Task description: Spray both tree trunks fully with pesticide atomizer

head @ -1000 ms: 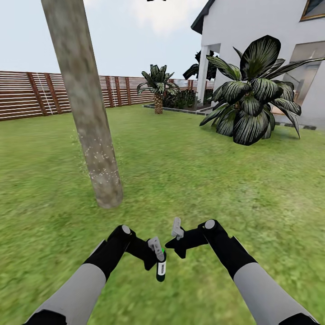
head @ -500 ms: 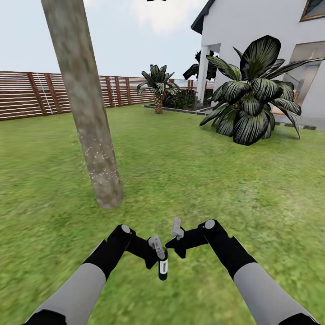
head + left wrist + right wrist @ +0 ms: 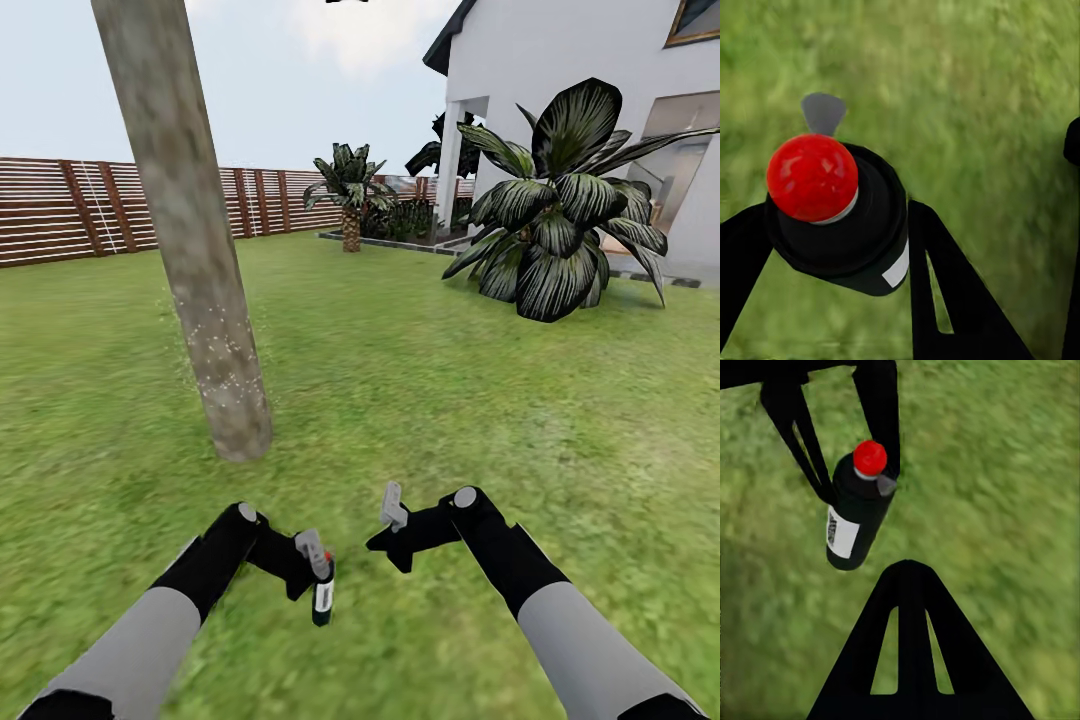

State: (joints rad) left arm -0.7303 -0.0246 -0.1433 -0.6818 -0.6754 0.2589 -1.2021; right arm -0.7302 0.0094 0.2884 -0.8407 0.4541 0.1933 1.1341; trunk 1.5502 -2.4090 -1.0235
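The tree trunk (image 3: 190,240), thick and mottled grey-tan, rises from the lawn ahead on the left. White pesticide specks (image 3: 225,355) dot its lower part. My left gripper (image 3: 318,568) is shut on the pesticide atomizer (image 3: 323,600), a small black bottle with a white label, hanging low over the grass well short of the trunk. The atomizer (image 3: 851,225) now carries a red top (image 3: 812,177), and the atomizer (image 3: 855,521) also appears in the right wrist view, clamped between dark fingers (image 3: 879,412). My right gripper (image 3: 392,508) is shut and empty, just right of the left one.
A large dark-leaved plant (image 3: 560,225) stands at the right in front of the white house (image 3: 590,70). A short palm (image 3: 350,195) and the brown slat fence (image 3: 60,205) close the far side. Grass lawn (image 3: 420,390) spreads between them.
My left arm has drawn left and lower, carrying the atomizer with it. The spot at the bottle's top has turned from green to red. The right arm has stayed put.
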